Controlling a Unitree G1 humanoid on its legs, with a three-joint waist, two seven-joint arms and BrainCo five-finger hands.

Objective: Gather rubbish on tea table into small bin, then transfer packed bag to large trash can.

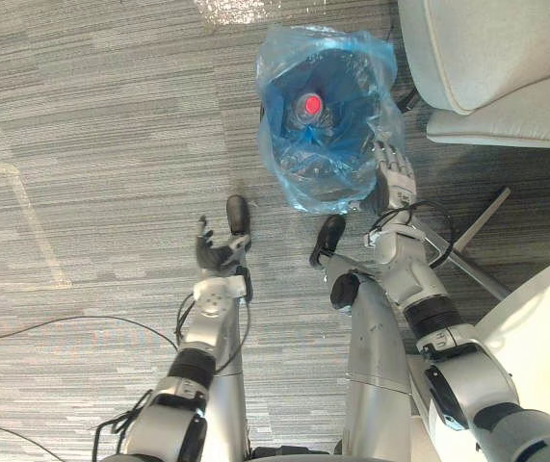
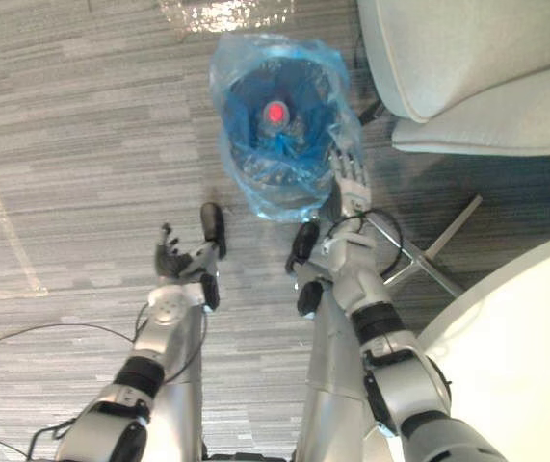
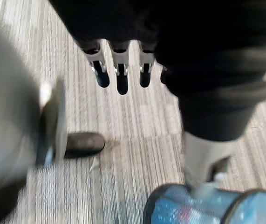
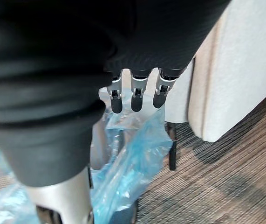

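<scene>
A small bin (image 1: 323, 125) lined with a blue plastic bag (image 2: 284, 183) stands on the grey carpet. Inside lies a bottle with a red cap (image 1: 310, 103). My right hand (image 1: 393, 173) is at the bin's right rim, open, its straight fingers (image 4: 133, 95) against the bag's loose edge (image 4: 133, 158). My left hand (image 1: 219, 252) hangs open below and left of the bin, apart from it, holding nothing. In the left wrist view its fingers (image 3: 119, 77) point over the carpet towards the bin (image 3: 207, 210).
A light grey armchair (image 1: 486, 58) stands close on the bin's right, with a slanted metal leg (image 1: 477, 231) below it. A white round table's edge (image 1: 544, 327) is at the lower right. Pale tape lines (image 1: 24, 221) mark the carpet at the left.
</scene>
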